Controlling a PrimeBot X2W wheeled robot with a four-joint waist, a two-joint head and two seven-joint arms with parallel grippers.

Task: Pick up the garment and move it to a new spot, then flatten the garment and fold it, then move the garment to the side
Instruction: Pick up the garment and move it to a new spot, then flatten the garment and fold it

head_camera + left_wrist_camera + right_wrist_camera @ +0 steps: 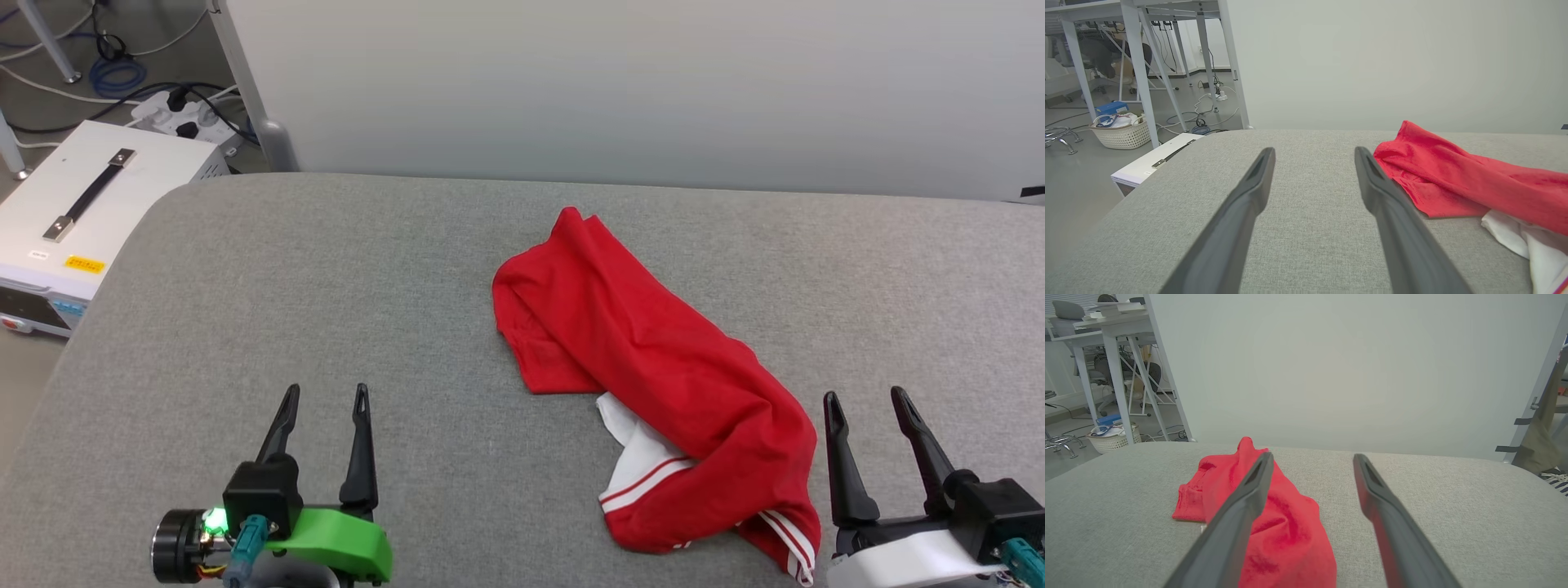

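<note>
While the garment (645,359) is lying bunched right of centre on the grey surface (326,286), the left gripper (326,390) and right gripper (864,394) (just beside it) are hovering spread and empty; pinching a raised fold, probably the thickest, seems safest.

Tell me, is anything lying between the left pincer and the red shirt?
Nothing. In the head view, bare grey fabric surface stretches from the left pincer to the red shirt.
</note>
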